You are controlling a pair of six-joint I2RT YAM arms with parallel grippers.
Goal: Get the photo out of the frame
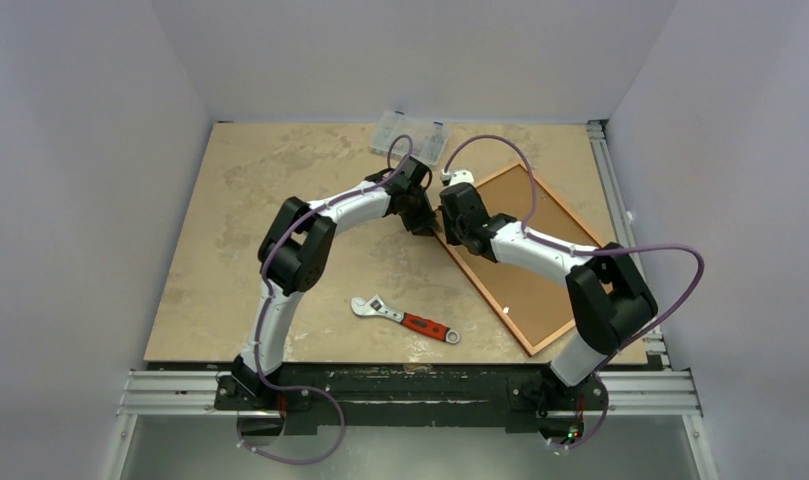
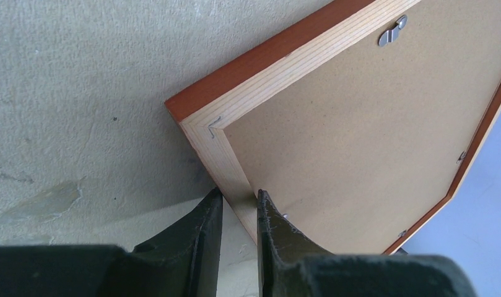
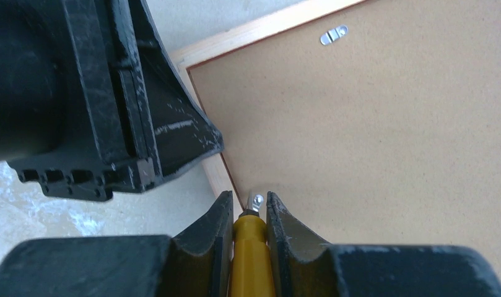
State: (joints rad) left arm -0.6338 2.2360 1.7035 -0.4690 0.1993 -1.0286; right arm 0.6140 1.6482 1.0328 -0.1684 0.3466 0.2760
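Both grippers are clenched: left gripper [image 2: 238, 209] pinches the frame [image 2: 235, 99] rail between its fingers. Right gripper [image 3: 250, 213] grasps a yellow-handled tool [image 3: 251, 260], its tip just past the fingertips at the backing board [image 3: 371, 154] edge (photo hidden).

A robot lab cell: plain grey walls [image 1: 90, 150] box in a stone-look table [image 1: 250, 200], with two arms [image 1: 330, 210] bolted to aluminium rails [image 1: 180, 385] at its near edge.

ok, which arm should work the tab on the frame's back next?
Right. The right gripper holds a yellow-handled tool, tip at the tab. The left gripper pinches the frame at its rail, likely steadying it.
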